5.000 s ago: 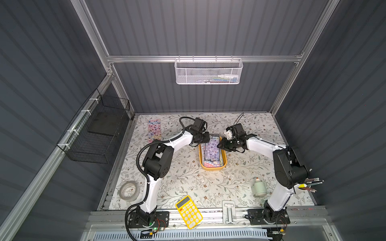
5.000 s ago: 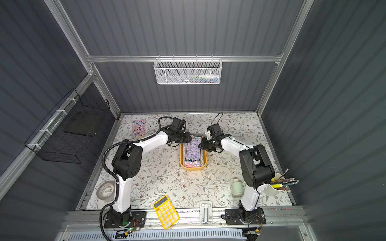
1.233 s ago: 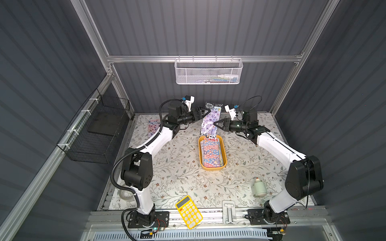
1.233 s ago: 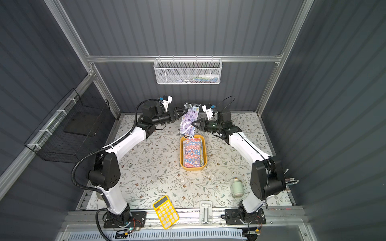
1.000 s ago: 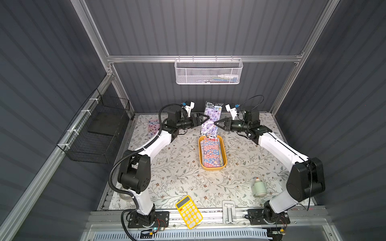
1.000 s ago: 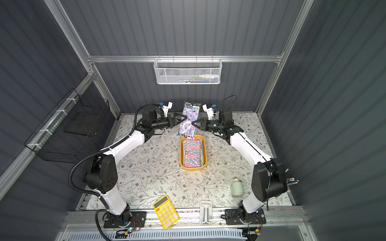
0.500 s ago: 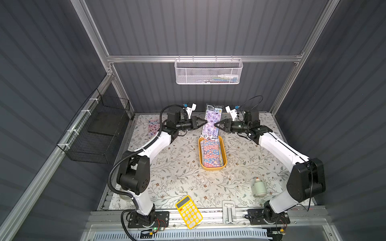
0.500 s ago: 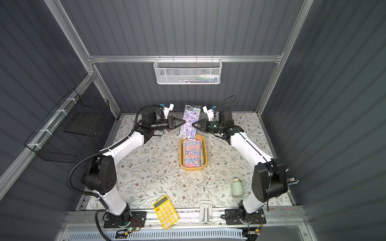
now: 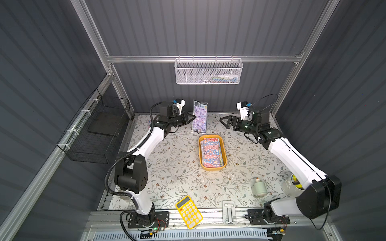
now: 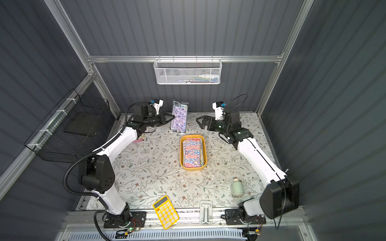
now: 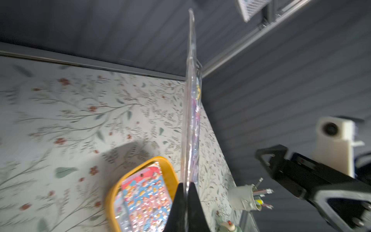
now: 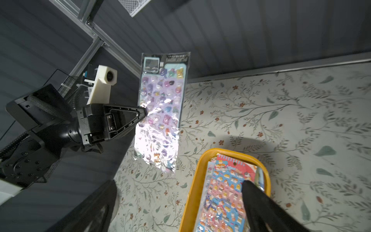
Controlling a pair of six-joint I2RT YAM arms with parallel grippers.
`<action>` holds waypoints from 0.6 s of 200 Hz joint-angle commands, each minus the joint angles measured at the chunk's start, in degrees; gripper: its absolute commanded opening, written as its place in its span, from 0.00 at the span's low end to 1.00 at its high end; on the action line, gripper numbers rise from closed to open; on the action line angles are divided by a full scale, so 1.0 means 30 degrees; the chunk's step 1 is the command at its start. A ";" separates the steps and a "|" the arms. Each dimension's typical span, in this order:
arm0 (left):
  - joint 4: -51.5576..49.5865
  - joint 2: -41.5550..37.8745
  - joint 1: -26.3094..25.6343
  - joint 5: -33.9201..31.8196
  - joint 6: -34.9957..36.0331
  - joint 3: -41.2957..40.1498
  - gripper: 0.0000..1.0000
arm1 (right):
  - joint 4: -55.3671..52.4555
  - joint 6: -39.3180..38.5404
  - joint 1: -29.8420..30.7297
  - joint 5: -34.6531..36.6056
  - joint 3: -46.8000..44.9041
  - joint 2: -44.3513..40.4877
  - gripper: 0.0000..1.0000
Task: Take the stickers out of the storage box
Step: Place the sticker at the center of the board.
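Right wrist view: left claw [image 12: 143, 112] pinches the purple sticker sheet [image 12: 160, 112] by one edge, upright above the table [image 12: 281, 120], likely to carry it aside; right claw [image 9: 224, 123] gapes empty; other stickers [image 9: 211, 151] lie in the storage box [image 9: 212, 168].

No wording can be read anywhere.
The purple glossy sticker sheet [image 12: 160, 112] has a line of pale print on the black header strip [image 12: 176, 59] at its top edge, but in the right wrist view the letters are too small and blurred to make out. The yellow plastic calculator [image 9: 189, 211] shows white keys in both top views, their markings too small to tell. On the red-and-blue sticker sheet [image 12: 226, 192] in the mustard-yellow plastic tray [image 12: 193, 180], no lettering is legible.
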 commanded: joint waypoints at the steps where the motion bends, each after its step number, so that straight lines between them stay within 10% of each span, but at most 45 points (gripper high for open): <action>1: -0.2716 0.0415 0.0648 -0.3039 0.1326 0.0954 0.00 | -0.0857 -0.1119 -0.0045 0.3050 -0.0838 -0.0472 0.99; 120: -0.7378 0.7318 0.2881 -0.7780 0.2663 0.6196 0.00 | -0.0491 -0.1143 -0.2319 0.2106 -0.3404 -0.2175 0.99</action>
